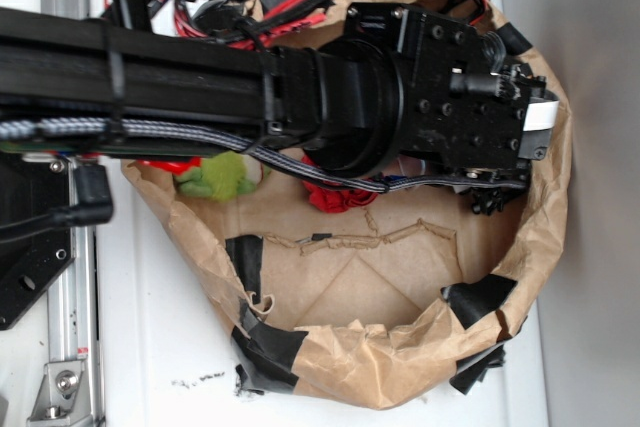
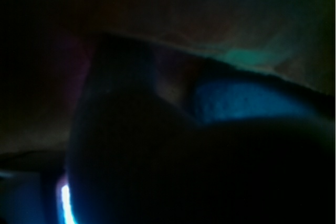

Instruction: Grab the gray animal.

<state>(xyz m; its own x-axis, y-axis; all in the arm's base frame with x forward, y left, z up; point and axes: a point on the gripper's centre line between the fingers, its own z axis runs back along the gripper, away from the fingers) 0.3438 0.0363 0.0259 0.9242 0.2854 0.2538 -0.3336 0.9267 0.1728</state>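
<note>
The claw (image 1: 497, 199) sits low inside one brown paper bag (image 1: 545, 247), at the far right of the arm (image 1: 200, 87), and only a small dark bit of its tip shows beneath the black wrist block, so I cannot tell whether it is wide, narrow or holding anything. Counted out, the exterior view gives one bag, one lime-green plush (image 1: 222, 177) well to the left of the claw, one red ruffled fabric ball (image 1: 338, 197) between that plush and the claw, and several strips of black tape (image 1: 268, 345) on the bag's torn rim. The arm covers most of both toys, leaving just their lower edges. The wrist view is nearly black (the lens is pressed close to something): one big dark rounded form (image 2: 131, 150) fills the lower half, with a blue patch (image 2: 236, 100) just beside it at right, which may belong to the gray animal, though I cannot make it out surely. In the exterior view the gray animal is hidden.
</note>
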